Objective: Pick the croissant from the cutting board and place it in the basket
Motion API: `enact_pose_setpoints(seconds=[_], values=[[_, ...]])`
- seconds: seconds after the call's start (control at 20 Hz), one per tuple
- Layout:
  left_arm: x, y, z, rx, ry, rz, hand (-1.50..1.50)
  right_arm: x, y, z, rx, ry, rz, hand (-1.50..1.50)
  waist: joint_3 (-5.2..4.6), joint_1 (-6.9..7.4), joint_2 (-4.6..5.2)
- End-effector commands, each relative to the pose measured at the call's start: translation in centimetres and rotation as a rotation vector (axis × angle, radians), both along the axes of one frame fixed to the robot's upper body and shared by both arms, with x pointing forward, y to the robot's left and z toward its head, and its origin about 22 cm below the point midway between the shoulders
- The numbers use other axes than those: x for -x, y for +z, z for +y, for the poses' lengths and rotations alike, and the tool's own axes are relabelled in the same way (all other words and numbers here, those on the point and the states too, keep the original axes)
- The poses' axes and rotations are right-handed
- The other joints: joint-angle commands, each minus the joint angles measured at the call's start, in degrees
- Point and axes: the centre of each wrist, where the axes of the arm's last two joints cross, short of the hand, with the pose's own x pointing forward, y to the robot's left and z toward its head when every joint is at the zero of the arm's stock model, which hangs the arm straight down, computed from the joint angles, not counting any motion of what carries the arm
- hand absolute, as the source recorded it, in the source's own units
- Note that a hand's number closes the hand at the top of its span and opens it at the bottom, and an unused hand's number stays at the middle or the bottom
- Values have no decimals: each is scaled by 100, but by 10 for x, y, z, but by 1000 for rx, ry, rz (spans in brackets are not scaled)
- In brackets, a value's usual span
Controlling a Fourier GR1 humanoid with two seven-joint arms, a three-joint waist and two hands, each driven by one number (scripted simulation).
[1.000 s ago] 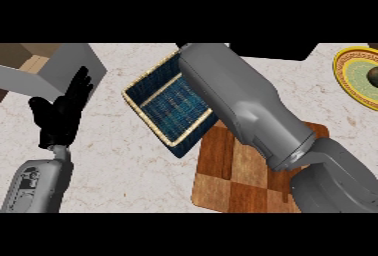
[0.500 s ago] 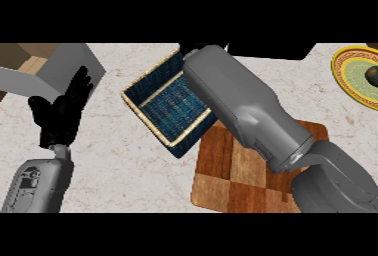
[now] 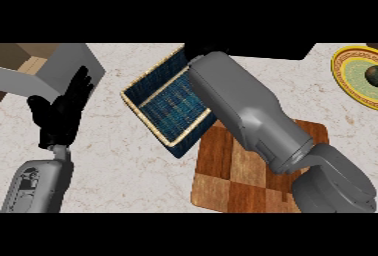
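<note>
From the head view, the pale speckled tabletop [image 3: 111,170] carries a blue woven basket [image 3: 168,105] with a tan rim, lying at a slant near the middle; what shows of its inside is only the blue weave, and its upper right part is covered by the right forearm [image 3: 244,115]. That grey forearm runs from the lower right corner diagonally up over the wooden cutting board [image 3: 229,175] and across the basket's far corner, ending at the top edge of the scene. The right hand itself is lost in the dark area there, so I cannot tell whether its fingers are spread or curled, or whether they have anything. The croissant shows nowhere: the visible part of the checkered cutting board is bare wood, and the rest of it lies under the arm. The board's upper left corner touches or slightly underlies the basket's lower edge. The left hand [image 3: 63,115] rests at the left side, fingers straight and pointing up, holding nothing. Just beyond it at the upper left stands a grey box [image 3: 63,65] with a brown inside. At the right edge sits a yellow plate [image 3: 347,75] with a patterned rim and a dark round thing [image 3: 371,75] on it.
</note>
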Motion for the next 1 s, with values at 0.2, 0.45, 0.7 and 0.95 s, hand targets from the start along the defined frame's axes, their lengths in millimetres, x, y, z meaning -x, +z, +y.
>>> enact_pose_setpoints(seconds=[0.2, 0.45, 0.7, 0.95], values=[[4, 0, 2, -8, 5, 7, 0, 1, -3, 0, -63, -159, 75, 150, 3, -78, -45], [8, -3, 8, -14, 8, -10, 0, -1, -22, -11, -83, -246, 95, 150, 2, -60, -39], [11, -11, 11, -19, 27, 15, 0, 2, 12, 8, -154, -194, -67, -150, 2, -51, -43], [5, -2, 5, 4, 17, 2, 0, 3, 17, 10, -304, -188, -254, -150, 6, -118, -38]])
